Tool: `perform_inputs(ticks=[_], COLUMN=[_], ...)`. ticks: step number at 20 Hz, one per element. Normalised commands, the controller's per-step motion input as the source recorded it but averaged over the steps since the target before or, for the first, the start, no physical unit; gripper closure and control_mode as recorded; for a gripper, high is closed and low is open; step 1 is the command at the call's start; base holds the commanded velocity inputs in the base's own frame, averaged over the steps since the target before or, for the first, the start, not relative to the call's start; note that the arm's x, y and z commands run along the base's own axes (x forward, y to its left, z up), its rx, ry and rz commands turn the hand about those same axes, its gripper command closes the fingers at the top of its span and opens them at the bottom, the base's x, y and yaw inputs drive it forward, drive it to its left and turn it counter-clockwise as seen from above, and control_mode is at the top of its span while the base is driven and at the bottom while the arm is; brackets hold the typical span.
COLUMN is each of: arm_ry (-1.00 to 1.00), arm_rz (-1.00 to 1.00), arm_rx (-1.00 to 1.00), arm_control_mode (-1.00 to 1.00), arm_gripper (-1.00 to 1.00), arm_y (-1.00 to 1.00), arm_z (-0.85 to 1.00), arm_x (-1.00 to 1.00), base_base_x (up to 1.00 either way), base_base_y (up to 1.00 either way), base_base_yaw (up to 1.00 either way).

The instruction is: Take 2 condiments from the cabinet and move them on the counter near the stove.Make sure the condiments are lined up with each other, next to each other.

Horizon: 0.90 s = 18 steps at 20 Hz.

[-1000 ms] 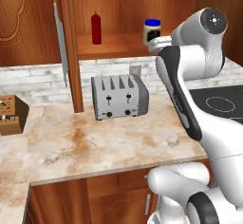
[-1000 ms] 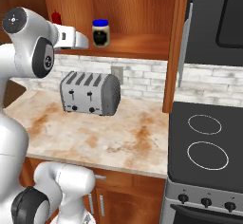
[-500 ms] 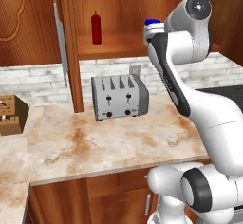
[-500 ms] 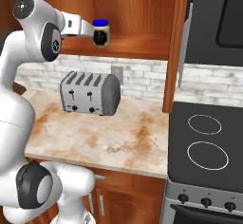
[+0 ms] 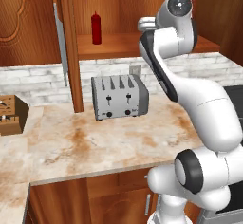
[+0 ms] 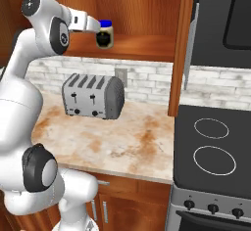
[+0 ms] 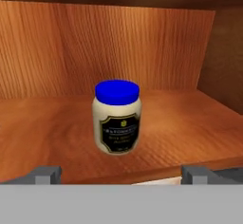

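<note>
Up at the cabinet (image 6: pixel 147 10), the gripper (image 7: pixel 121 173) has its fingers (image 7: pixel 47 174) spread as wide as they go, holding nothing and touching nothing; the cream jar with the blue lid (image 7: pixel 117 117) stands upright on the wood-grain shelf (image 7: pixel 42 137) straight ahead of them, centred between the two tips but still apart from them. From the right base view the hand sits level with that jar (image 6: pixel 105 33), right at the shelf's front edge. There is bare shelf on both sides of the jar and behind it, up to the cabinet's back wall. The slim red squeeze bottle (image 5: pixel 96 27) stands upright on the same shelf, well to the left of the jar. Below the cabinet, the silver toaster (image 6: pixel 93 96) sits on the mottled counter (image 6: pixel 127 142), with open worktop between it and the black stove (image 6: pixel 213 149).
</note>
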Motion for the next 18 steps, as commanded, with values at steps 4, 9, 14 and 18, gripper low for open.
perform_inputs(ticks=[4,9,14,18], arm_ry=[0.00,0.00,0.00,0.00], arm_rz=[-0.03,-0.04,-0.03,-0.02], arm_rx=[0.02,0.01,0.01,0.00], arm_control_mode=[-1.00,-1.00,-1.00,-1.00], arm_gripper=[-1.00,-1.00,-1.00,-1.00], arm_y=[-0.11,-0.14,-0.15,-0.11], arm_z=[0.02,0.01,0.01,0.00], arm_x=[0.43,0.43,0.42,0.38], base_base_x=[0.00,0.00,0.00,0.00], base_base_y=[0.00,0.00,0.00,0.00], base_base_yaw=[0.00,0.00,0.00,0.00])
